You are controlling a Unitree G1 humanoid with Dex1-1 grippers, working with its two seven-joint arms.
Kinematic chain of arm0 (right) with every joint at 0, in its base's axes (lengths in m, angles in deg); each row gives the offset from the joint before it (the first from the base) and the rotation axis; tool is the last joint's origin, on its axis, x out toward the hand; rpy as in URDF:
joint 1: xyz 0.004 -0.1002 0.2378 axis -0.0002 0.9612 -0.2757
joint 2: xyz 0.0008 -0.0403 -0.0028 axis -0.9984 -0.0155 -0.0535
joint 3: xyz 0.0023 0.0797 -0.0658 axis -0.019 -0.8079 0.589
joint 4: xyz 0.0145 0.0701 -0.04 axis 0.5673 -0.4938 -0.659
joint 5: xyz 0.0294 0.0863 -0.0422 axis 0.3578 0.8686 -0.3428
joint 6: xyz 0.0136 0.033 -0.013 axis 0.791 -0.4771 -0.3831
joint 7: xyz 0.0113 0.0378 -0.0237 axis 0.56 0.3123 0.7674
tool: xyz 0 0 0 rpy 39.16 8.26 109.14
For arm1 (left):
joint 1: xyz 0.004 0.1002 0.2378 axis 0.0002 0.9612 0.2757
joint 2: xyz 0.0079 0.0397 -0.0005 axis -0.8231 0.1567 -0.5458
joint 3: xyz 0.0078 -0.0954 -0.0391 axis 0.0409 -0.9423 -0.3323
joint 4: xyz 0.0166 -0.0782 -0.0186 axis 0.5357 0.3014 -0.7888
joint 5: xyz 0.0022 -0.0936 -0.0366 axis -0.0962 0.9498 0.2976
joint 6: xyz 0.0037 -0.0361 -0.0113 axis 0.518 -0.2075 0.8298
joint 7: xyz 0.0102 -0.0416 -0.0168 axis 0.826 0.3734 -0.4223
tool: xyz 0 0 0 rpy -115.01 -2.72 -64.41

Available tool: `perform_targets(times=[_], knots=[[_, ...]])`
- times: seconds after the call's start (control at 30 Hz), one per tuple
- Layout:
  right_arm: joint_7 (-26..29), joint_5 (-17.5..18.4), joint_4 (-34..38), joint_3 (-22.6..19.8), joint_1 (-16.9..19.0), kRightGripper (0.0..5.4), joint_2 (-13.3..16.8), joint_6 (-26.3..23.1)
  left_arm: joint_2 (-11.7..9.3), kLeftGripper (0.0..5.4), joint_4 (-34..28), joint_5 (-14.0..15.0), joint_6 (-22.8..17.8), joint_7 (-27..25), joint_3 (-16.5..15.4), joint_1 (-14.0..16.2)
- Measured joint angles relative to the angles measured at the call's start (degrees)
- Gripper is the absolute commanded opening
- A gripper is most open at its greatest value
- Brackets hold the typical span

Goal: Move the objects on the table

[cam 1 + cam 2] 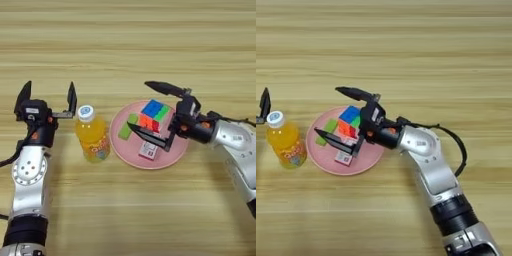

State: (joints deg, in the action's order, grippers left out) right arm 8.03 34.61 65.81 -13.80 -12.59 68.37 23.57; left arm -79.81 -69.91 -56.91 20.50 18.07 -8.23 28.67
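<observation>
A round pink plate [127,148] lies mid-table. On it are a multicoloured puzzle cube [154,115], a flat green bar [127,126] at its left side and a small pink-and-white card box [148,150] at the front. My right gripper [137,104] reaches in from the right and is open wide, one black finger behind the cube and the other in front of it, above the box. An orange-juice bottle [92,136] with a white cap stands upright just left of the plate. Just left of the bottle's cap, my left gripper [48,98] stands open with nothing between its fingers.
The wooden table [130,45] stretches wide behind the plate and in front of it. My right arm [426,160] crosses the table's right part with a black cable looping beside it. My left forearm [30,175] runs down the left edge.
</observation>
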Motion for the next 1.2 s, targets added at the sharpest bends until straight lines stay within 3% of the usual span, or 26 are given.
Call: perform_targets(times=[0.27,0.77,1.13,1.2], knots=[[2.41,-2.89,-4.01,4.53,-2.07,5.39,-2.06,-1.20,0.20,5.40,0.00,-0.11,0.06,0.14,0.10,0.01],[0.38,-10.00,-12.94,9.89,-6.25,5.39,-8.99,-2.21,0.24,5.40,-0.12,-0.33,0.11,0.53,0.38,0.04],[-4.31,-14.40,-19.69,10.39,-8.58,5.39,-13.59,-0.67,0.23,5.40,-0.14,-0.34,0.16,0.56,0.38,0.04],[-4.66,-14.87,-20.95,10.41,-8.67,5.16,-14.03,-0.52,0.23,5.40,-0.14,-0.34,0.18,0.56,0.38,0.04]])
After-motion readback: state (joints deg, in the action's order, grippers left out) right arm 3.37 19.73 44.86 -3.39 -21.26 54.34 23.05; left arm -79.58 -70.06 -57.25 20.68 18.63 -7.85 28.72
